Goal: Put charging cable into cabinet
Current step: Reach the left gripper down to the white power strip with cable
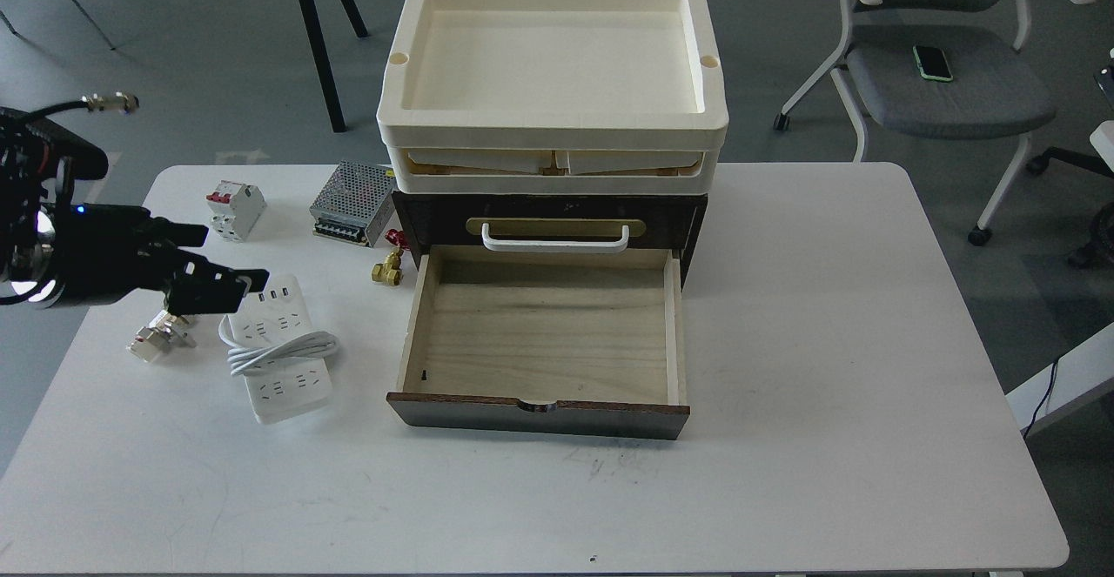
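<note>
The charging cable [280, 359], a white power strip with its cord coiled round the middle, lies flat on the table left of the cabinet. The cabinet [548, 211] is a dark-brown chest. Its lower drawer [544, 333] is pulled out, showing an empty pale wood interior. The upper drawer with the white handle [555, 239] is closed. My left gripper [235, 257] comes in from the left and hovers over the far end of the power strip. Its two fingers are apart and hold nothing. My right gripper is out of view.
Cream trays [553, 63] are stacked on the cabinet. A white-red circuit breaker [235, 209], a mesh power supply box [352, 203], a brass valve [388, 270] and a metal fitting [158, 338] lie on the white table [827, 342] near the cable. An office chair [949, 63] stands beyond the table.
</note>
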### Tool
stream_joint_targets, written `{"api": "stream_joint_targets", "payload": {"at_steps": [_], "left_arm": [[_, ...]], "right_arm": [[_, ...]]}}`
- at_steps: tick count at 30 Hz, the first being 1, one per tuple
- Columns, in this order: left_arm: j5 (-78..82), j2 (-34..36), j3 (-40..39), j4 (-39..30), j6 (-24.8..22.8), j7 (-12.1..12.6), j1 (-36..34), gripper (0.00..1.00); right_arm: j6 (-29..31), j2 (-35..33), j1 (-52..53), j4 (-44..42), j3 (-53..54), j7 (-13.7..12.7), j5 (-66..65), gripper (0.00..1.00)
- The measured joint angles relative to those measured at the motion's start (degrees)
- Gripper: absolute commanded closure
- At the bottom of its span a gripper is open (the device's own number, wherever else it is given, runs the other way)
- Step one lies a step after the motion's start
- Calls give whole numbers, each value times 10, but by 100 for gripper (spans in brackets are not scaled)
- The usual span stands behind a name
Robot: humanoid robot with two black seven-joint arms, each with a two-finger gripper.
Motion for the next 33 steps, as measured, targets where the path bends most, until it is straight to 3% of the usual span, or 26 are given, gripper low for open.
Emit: {"api": "stream_joint_targets", "payload": {"at_steps": [4,11,17,33], "left_arm": [[77,-18,24,11,2,-30,2,5],[84,-110,27,111,45,-36,11,5],[84,-152,27,126,53,-46,19,7],[84,-200,28,208,76,-72,35,30]], "right_arm": [[0,1,-11,-1,0,0,0,0],[0,2,-27,-1,-1,0,-1,0],[0,0,-35,-6,1,0,-1,0],[0,4,-54,-7,-1,0,-1,0]]}}
